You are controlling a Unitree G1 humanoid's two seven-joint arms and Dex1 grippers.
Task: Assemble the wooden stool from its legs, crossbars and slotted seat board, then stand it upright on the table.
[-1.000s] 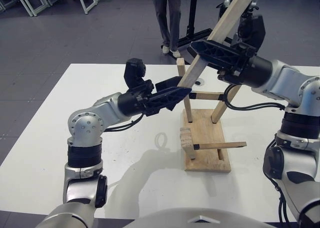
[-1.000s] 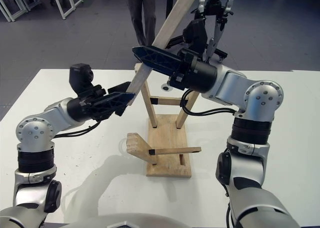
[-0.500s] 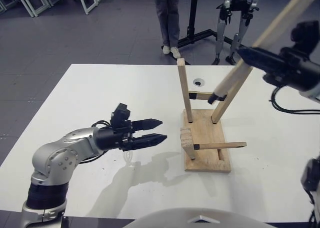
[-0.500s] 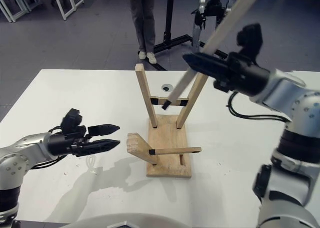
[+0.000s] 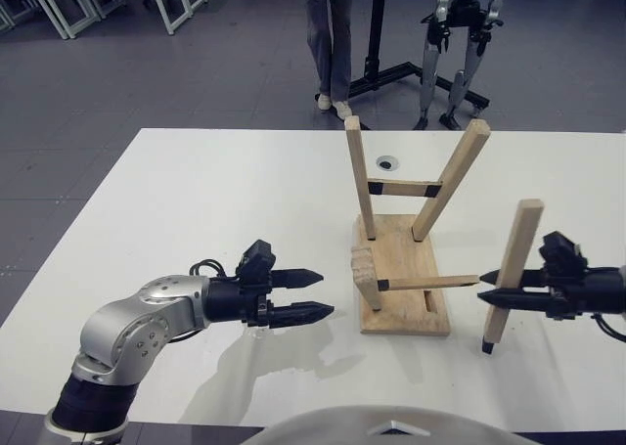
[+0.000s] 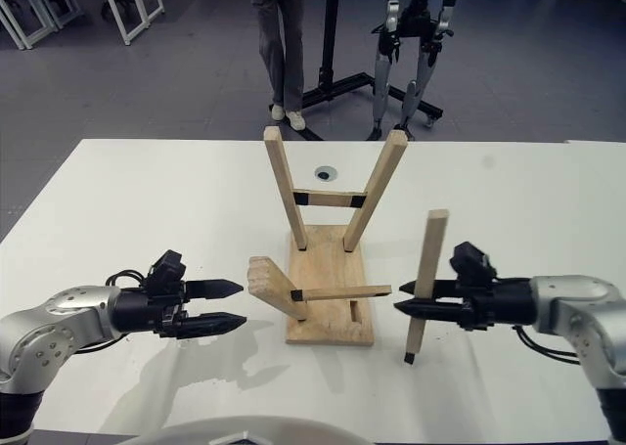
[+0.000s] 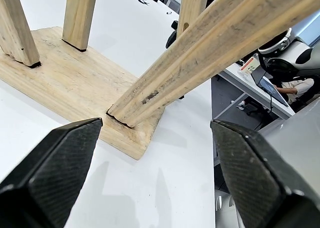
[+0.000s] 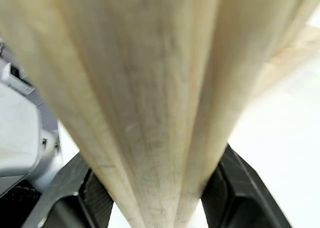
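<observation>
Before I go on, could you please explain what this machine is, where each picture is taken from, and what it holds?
This is a humanoid robot with two arms ending in two-fingered jaws. Two pictures come from its head, looking down; two from its wrists. On the white table lies a seat board with two legs standing in it, joined by a crossbar, and a third leg leaning. The right jaws grip a fourth leg roughly upright beside the board; the left jaws are open and empty.
</observation>
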